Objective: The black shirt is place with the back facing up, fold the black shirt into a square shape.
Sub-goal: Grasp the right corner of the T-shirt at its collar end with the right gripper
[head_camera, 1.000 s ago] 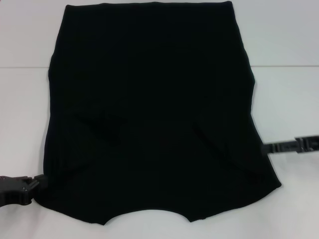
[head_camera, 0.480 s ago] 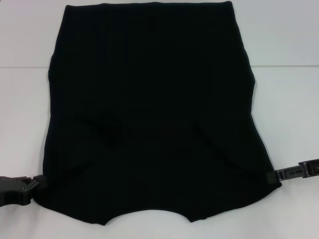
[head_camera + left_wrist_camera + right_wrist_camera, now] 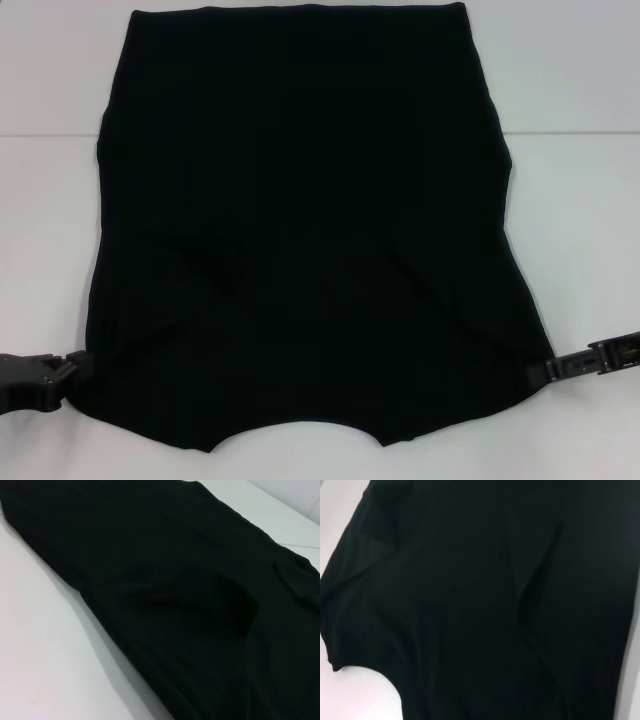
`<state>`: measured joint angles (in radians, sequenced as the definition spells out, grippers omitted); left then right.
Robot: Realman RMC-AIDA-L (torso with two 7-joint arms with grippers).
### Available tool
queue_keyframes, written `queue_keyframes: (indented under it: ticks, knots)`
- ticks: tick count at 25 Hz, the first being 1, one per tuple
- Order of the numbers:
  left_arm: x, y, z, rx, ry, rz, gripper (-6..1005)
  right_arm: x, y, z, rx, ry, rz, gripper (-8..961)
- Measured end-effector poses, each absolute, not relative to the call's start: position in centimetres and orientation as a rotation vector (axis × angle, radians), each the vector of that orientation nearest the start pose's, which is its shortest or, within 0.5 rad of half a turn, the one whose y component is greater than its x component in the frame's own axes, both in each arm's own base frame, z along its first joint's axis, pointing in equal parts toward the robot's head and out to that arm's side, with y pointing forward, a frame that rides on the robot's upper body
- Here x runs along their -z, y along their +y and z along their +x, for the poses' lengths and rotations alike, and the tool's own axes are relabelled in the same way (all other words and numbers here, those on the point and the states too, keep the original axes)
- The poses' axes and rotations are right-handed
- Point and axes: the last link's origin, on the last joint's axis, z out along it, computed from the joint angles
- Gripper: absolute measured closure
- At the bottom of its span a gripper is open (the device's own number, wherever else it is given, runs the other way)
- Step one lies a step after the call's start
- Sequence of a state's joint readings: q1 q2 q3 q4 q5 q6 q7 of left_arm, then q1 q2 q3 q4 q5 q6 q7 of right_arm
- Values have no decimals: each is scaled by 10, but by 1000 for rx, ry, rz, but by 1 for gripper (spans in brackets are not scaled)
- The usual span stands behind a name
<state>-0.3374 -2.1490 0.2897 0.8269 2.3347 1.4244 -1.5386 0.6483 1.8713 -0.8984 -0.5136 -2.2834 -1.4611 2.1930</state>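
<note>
Head view: the left gripper comes in low from about eight o'clock, lying nearly flat on the table with its tip touching the near left corner of the black shirt. The right gripper reaches in from about four o'clock, its slim arm angled slightly upward toward the frame's edge, its tip meeting the shirt's near right corner. Whether either gripper's jaws are spread or pinching the fabric cannot be told; the tips blend into the dark cloth.

The shirt lies spread out flat in the middle of the table, running from twelve o'clock down to six o'clock, sleeves folded inward so the outline is a tall, slightly flared block. A curved neckline notch sits at the six o'clock edge. Soft folded ridges show in its lower half, at about seven and five o'clock from its centre.

The table is plain white, with a faint seam line crossing behind the shirt at the upper third.

Left wrist view shows the shirt with a folded sleeve pocket beside bare white table. Right wrist view is almost filled by the shirt, its curved edge over a patch of table.

One shirt, two grippers, one table.
</note>
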Motion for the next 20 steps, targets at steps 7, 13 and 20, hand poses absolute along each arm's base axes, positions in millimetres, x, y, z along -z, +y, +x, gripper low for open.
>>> queue_keyframes:
  ticks: [7, 13, 20]
  knots:
    - [-34, 268, -377, 399, -1164, -2233, 964, -21, 351, 299, -18, 1618, -2551, 58]
    - [-33, 268, -377, 399, -1163, -2234, 965, -20, 354, 295, -30, 1615, -2553, 195]
    - [-33, 268, -377, 398, -1161, -2235, 964, -17, 358, 297, -38, 1623, -2506, 341]
